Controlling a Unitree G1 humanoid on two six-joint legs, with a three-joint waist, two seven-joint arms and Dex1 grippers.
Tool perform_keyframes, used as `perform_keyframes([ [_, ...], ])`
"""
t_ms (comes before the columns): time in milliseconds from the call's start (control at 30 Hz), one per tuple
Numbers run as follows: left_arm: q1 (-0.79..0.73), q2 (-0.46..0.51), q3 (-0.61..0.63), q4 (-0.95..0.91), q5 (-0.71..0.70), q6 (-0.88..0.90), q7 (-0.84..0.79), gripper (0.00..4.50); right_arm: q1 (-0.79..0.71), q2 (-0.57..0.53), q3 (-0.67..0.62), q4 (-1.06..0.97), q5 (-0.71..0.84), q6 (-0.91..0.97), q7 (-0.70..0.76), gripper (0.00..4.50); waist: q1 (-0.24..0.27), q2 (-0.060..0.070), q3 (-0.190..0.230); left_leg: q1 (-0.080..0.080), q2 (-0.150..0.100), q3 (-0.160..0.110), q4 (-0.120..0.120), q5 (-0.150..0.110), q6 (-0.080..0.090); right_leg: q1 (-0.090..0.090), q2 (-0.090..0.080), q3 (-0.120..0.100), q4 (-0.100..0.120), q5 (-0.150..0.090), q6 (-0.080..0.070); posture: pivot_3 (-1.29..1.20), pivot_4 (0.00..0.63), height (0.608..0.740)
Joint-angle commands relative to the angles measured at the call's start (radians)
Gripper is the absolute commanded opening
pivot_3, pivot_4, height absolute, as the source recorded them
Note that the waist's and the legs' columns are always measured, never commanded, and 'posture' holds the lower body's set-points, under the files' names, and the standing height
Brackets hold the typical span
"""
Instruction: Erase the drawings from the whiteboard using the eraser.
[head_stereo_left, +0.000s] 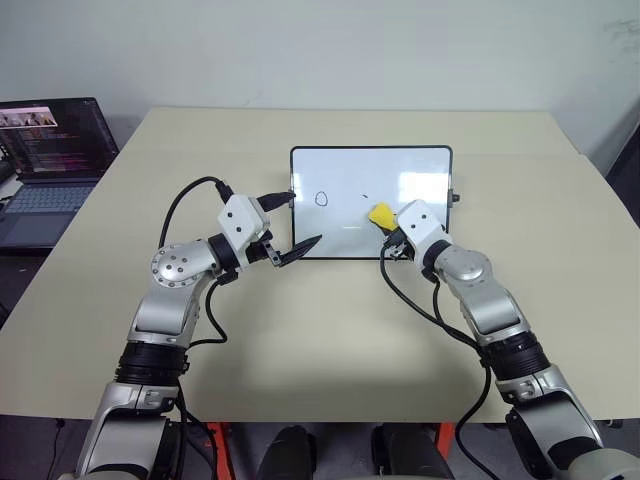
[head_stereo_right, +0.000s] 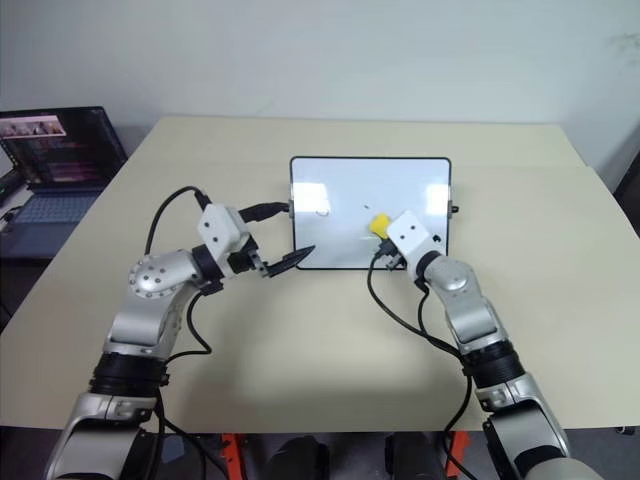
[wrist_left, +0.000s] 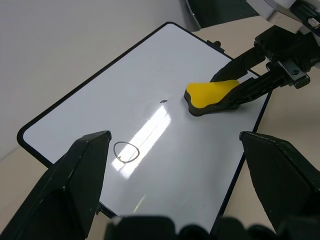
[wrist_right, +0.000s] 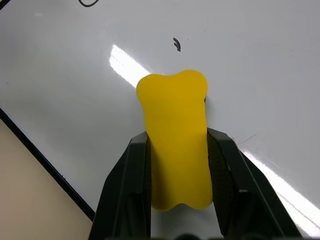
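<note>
A: Left to right, what stands where?
B: Left gripper (head_stereo_left: 296, 250) hovers, jaws apart, at the whiteboard (head_stereo_left: 425, 160)'s left edge; one oval drawing (head_stereo_left: 321, 197) remains, plus a small fleck (wrist_right: 176, 44).
A: And the wiping?
B: Midway. Right gripper (wrist_right: 177, 165) is clamped on the eraser (head_stereo_left: 380, 214), mid-board; next it should sweep left over both.

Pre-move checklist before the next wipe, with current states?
1. Right hand shut on the eraser: ok.
2. Eraser over the whiteboard: ok; pad contact: cannot tell.
3. Drawings gone: not ok. An oval and a small leftover mark remain.
4. Left hand open at the board's left edge, gripping nothing: board steadied: cannot tell.
5. Path from eraser to oval free of obstacles: ok.
</note>
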Motion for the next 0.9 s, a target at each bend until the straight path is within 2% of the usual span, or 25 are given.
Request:
perform_keyframes([
  [33,-0.013,0.004,0.012,-0.022,0.0,-0.014,0.001,4.5,-0.026,0.01,-0.042,-0.09,0.019,0.06,-0.009,1.23,0.0,0.0,0.0,0.0,0.0,0.0,0.0,0.0,0.0,0.0,0.0,0.0,0.0,0.0,0.0,0.0,0.15,0.74],
  [267,-0.007,0.007,0.013,-0.029,-0.002,-0.01,0.0,4.5,-0.083,0.06,-0.044,-0.123,0.029,0.112,-0.031,1.23,-0.003,0.0,0.0,-0.002,0.0,0.001,-0.002,0.0,0.0,-0.003,0.0,0.001,-0.002,0.0,0.0,0.0,0.15,0.74],
  [633,-0.001,0.004,0.009,-0.045,-0.002,-0.006,0.003,4.5,-0.158,0.135,-0.004,0.04,0.008,0.015,-0.056,1.23,-0.003,0.0,0.0,-0.002,0.0,0.002,-0.003,0.0,0.0,-0.004,0.0,0.001,-0.002,0.0,0.0,0.0,0.15,0.74],
  [900,0.01,0.004,0.01,-0.061,-0.004,-0.001,0.007,4.5,-0.133,0.117,0.023,0.159,-0.016,-0.062,-0.046,1.23,-0.003,0.0,0.0,-0.002,0.0,0.002,-0.003,0.0,0.0,-0.004,0.0,0.001,-0.001,0.0,0.0,0.0,0.15,0.74],
])
